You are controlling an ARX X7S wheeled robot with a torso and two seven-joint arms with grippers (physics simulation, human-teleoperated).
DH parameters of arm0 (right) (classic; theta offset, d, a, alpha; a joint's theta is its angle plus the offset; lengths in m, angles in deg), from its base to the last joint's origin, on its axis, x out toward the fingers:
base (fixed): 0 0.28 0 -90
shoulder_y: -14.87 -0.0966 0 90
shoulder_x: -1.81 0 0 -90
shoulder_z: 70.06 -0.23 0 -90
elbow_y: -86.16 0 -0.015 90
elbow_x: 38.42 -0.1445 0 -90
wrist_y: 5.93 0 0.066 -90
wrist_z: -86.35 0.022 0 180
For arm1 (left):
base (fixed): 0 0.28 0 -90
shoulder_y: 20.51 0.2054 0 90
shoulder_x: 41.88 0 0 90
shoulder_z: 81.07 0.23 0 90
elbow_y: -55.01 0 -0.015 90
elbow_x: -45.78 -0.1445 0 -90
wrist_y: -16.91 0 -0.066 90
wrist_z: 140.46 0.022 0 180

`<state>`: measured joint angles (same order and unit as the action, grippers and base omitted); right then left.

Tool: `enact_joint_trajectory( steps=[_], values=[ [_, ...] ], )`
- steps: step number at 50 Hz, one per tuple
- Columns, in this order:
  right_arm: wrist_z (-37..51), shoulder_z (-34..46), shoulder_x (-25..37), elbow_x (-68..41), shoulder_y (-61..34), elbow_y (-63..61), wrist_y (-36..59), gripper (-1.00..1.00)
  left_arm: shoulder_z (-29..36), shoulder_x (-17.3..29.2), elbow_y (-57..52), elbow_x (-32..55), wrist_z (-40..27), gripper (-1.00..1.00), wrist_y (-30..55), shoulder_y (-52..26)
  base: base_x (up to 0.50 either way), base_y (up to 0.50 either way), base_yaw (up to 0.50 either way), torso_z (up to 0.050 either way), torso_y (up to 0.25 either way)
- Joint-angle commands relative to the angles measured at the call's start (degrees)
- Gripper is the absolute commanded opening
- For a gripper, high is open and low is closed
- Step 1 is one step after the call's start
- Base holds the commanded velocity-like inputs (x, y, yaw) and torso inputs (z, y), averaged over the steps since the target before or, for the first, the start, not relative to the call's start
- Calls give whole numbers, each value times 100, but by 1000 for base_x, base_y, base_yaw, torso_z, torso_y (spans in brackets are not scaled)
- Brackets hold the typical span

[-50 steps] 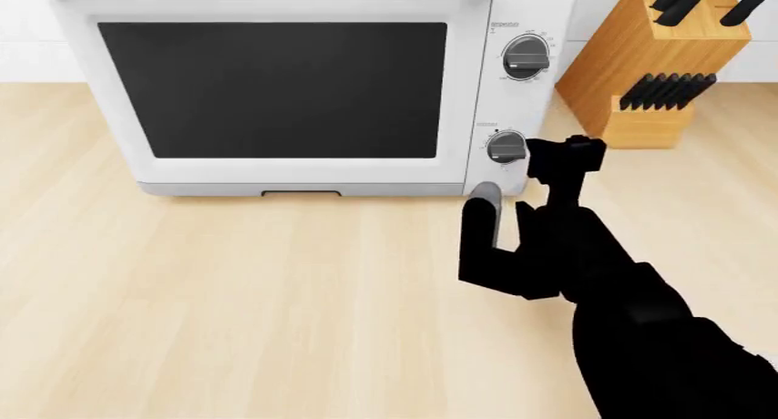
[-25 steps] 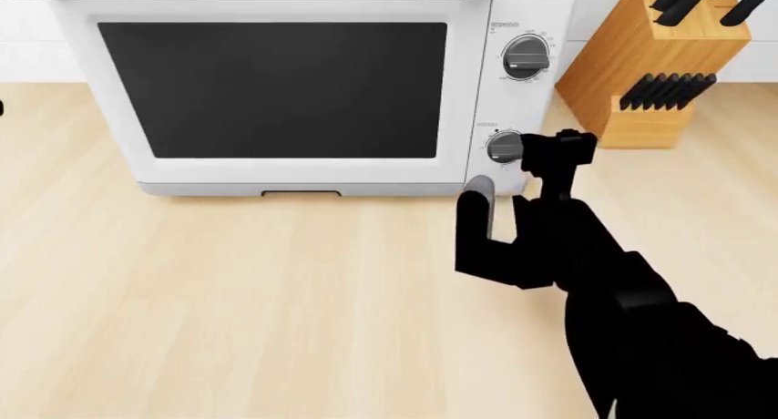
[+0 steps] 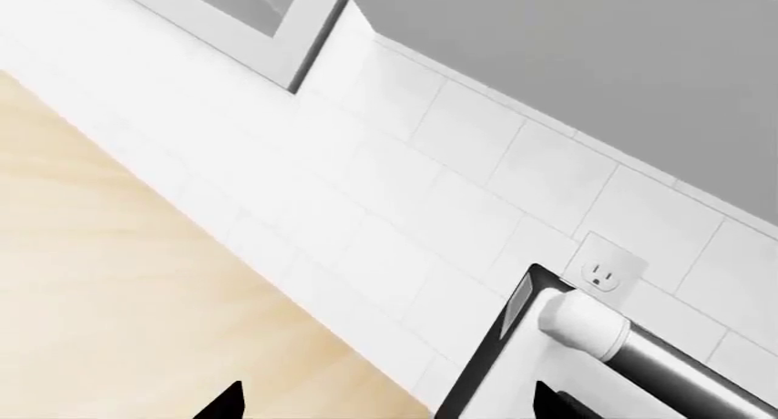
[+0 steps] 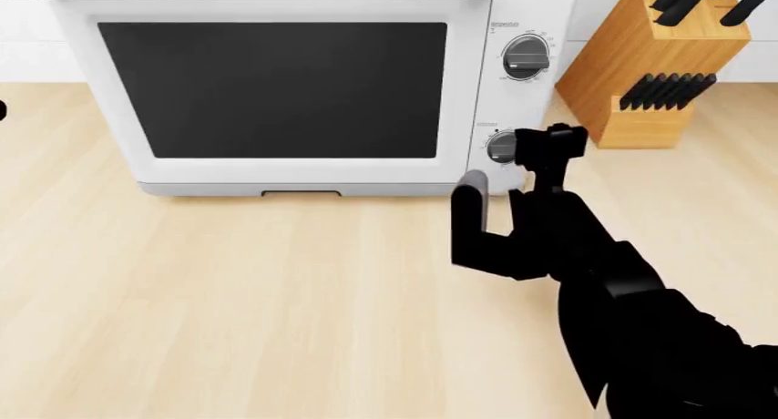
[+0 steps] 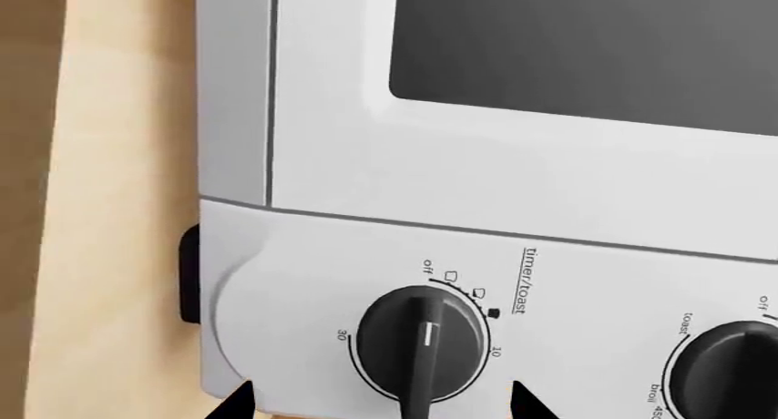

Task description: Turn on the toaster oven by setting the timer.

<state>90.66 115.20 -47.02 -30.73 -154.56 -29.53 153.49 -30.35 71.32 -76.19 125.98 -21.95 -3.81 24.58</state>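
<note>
Left wrist view: tiled wall, an outlet (image 3: 602, 275), and one end of the oven (image 3: 511, 346) with its door handle (image 3: 608, 332). Two dark tips at the frame's edge sit wide apart, so the left gripper (image 3: 386, 410) reads as open — the timer knob is out of this view.

Head view: oven (image 4: 280, 178) stands at the far edge of the worktop (image 4: 243, 301), knife block (image 4: 650, 64) toward the far right corner. Right gripper (image 4: 511, 173) is just in front of the lower knob (image 4: 501, 147), fingers spread on either side. The left arm barely shows, so the right one is clearly nearer.

Right wrist view: knob (image 5: 420, 340) labelled timer/toast lies dead ahead, centred between the parted tips of the right gripper (image 5: 383, 403). Pointer bar runs toward the camera's edge. Judgement: a short straight advance, then close and twist.
</note>
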Motion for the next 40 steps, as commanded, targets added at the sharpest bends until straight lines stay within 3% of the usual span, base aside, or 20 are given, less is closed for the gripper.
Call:
enact_joint_trajectory(
  steps=[1,40],
  values=[
    [14,-54,-63,-21,21,208,-123,100,23,20,5,14,-16,100,-49,32,0,0,0,0,0],
    [-80,4,-300,-40,11,958,-541,100,45,114,18,130,-80,100,-193,153,0,0,0,0,0]
  ],
)
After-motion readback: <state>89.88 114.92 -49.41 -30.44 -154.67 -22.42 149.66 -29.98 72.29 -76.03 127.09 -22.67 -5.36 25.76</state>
